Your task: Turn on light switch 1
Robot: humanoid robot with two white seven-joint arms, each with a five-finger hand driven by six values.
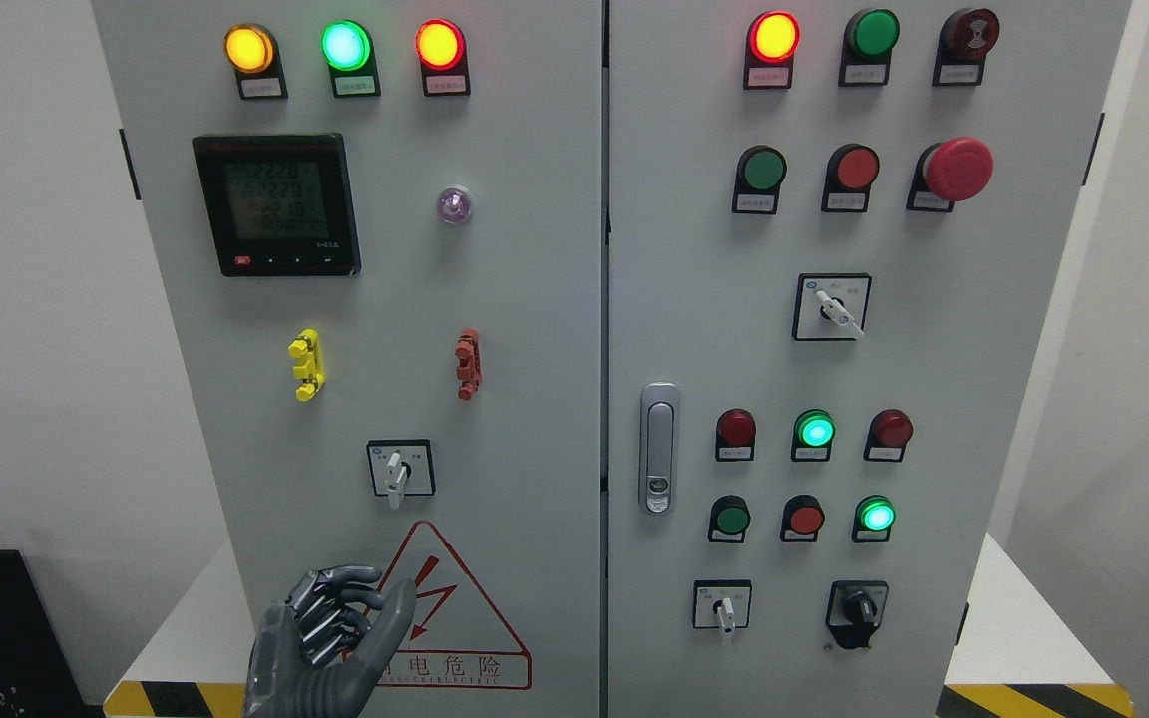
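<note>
from the head view, the small white-levered rotary switch in its black-framed square plate (400, 469) sits low on the left grey cabinet door (535, 299), above the dark metallic left hand (325, 638), whose fingers are curled and hold nothing. the stiff lever likely needs a firm pinch and twist. the red-bordered triangular warning sign (450, 618) reads "电危险".

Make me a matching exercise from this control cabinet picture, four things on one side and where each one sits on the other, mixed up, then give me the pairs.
Things:
1. digital meter
2. mushroom stop button
3. warning triangle
4. door latch

Places:
A. left edge of the right door, mid height
B. upper left door, below the three lit lamps
C. bottom of the left door, beside the robot hand
D. upper right door, end of the second row

Pairs: 1-B, 2-D, 3-C, 4-A
</note>
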